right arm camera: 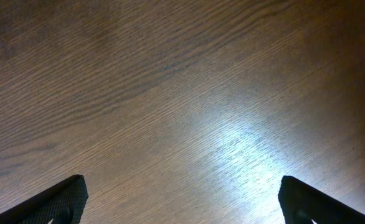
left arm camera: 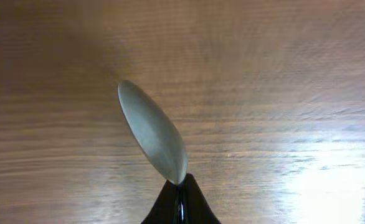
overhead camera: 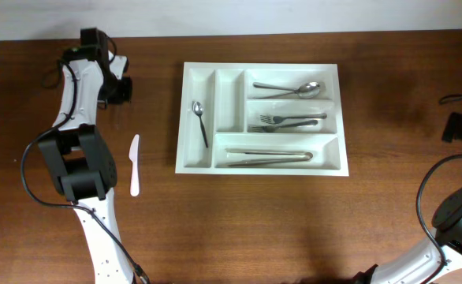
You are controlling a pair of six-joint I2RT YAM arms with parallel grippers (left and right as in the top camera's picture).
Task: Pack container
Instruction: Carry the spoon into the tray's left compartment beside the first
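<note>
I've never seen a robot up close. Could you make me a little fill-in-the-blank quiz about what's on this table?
The white container has ___ compartments.
The small spoon lies in one of its two ___ compartments.
The white plastic knife lies on the ___, outside the container.
The left tool is ___ on a pale utensil, while the right tool is open.
Missing words: five; narrow; table; shut.
</note>
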